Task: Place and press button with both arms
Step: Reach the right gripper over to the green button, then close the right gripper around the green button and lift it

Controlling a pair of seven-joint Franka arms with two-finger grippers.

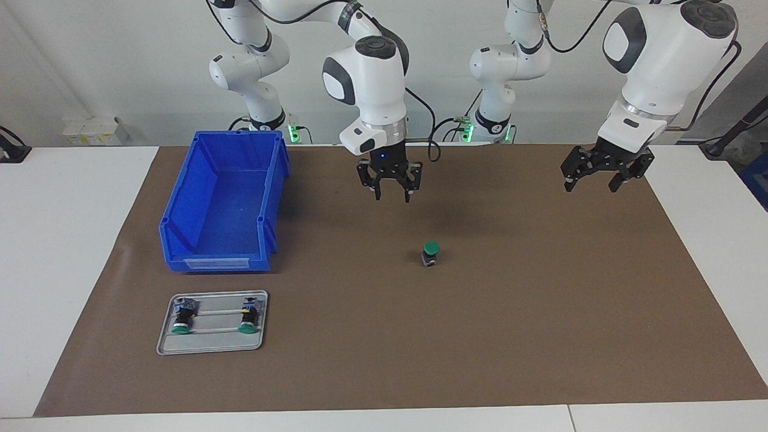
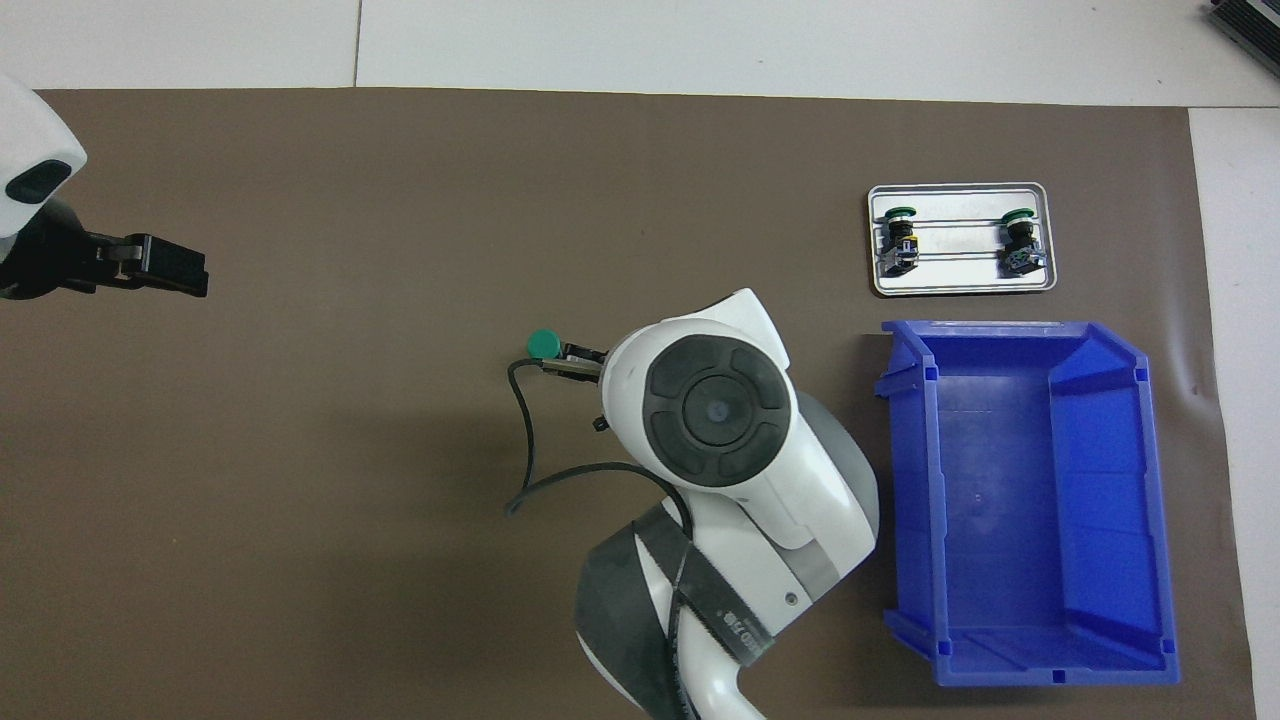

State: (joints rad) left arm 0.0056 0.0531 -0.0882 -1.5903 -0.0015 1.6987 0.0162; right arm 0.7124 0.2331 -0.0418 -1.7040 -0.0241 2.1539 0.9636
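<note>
Green-capped push-button on short black body [image 1: 430, 254] stands upright on the brown desk mat [image 1: 540, 312], mid-desk, untouched. Right pincer [image 1: 391, 195] hangs above the mat, empty; fingers partly open. Left pincer [image 1: 602, 181] waits at its own end, spread wide, empty.

From overhead, the right arm [image 2: 715, 420] hides its own jaws.

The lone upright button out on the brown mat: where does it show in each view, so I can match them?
Facing view: the button stands mid-mat, below the right end effector, which is raised.
Overhead view: the button shows just left of centre, against the right arm's wrist.
Shared landmark: the blue bin, toward the right arm's end.
</note>
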